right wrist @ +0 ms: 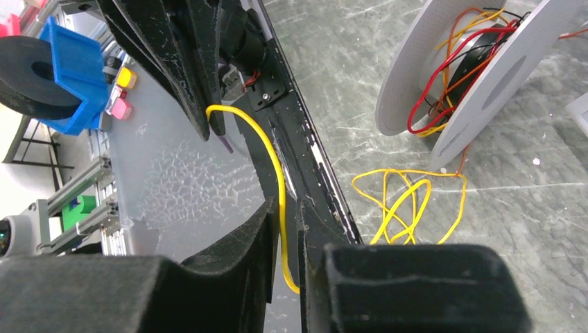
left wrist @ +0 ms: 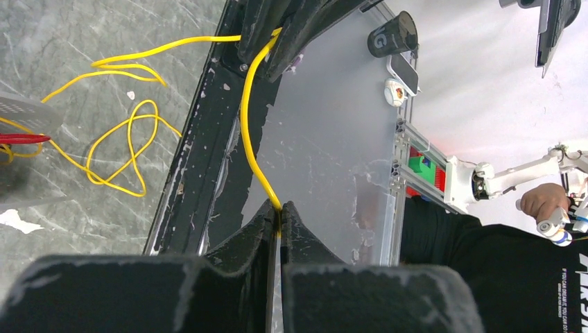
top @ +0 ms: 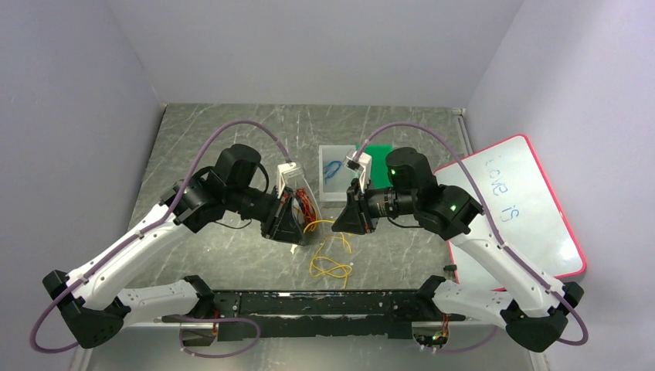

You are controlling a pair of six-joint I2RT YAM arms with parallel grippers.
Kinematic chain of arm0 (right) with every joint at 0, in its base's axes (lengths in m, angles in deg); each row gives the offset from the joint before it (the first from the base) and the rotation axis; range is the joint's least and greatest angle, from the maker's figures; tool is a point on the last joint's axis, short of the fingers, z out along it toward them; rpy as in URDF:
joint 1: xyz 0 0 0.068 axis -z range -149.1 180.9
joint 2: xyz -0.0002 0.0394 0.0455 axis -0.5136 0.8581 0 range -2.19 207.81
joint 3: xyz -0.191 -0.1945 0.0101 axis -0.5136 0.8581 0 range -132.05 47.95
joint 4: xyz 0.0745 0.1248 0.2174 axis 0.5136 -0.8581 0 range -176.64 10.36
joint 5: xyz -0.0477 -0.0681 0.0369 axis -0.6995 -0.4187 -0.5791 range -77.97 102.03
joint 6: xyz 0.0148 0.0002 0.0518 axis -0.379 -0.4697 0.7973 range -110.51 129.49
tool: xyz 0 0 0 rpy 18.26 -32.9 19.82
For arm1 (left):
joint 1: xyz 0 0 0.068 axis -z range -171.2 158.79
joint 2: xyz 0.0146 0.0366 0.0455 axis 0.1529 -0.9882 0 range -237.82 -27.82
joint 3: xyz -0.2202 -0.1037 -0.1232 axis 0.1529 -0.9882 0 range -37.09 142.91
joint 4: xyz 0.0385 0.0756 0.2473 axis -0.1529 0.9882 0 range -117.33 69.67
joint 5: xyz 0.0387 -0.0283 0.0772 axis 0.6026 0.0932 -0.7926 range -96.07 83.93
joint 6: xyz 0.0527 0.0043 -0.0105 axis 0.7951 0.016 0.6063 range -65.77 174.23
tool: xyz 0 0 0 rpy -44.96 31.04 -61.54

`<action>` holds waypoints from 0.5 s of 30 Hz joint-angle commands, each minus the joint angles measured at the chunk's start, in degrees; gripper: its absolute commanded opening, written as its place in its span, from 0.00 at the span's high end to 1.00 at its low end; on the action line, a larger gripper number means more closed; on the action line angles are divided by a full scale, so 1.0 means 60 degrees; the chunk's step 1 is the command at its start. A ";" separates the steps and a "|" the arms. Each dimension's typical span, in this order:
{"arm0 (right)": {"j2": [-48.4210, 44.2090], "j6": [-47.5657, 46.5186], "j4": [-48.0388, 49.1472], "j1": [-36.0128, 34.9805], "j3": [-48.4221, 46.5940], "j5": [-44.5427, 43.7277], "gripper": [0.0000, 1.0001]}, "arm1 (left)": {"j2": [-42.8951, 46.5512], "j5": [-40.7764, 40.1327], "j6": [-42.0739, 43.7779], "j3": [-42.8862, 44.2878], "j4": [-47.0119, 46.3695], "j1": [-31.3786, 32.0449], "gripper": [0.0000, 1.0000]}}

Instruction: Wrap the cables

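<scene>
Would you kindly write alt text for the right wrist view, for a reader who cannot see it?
A yellow cable runs from the left gripper's pinching fingers down between the right gripper's slightly parted fingers. Behind, more yellow cable lies looped on the marble table, beside a white spool wound with red and orange wires.

We see plain pale lavender walls (top: 309, 46) closing in the desk (top: 232, 139) on three sides; its top is grey and marbled with white veins; a red-framed whiteboard (top: 525, 209) sits by the right wall; a black rail (top: 324, 303) runs along the near edge; the light is soft and even.
</scene>
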 commanded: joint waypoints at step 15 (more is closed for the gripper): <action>-0.0451 0.0103 -0.0163 -0.0027 0.0449 -0.0312 0.78 | 0.0094 -0.0071 0.0248 0.0249 0.0075 0.0041 0.93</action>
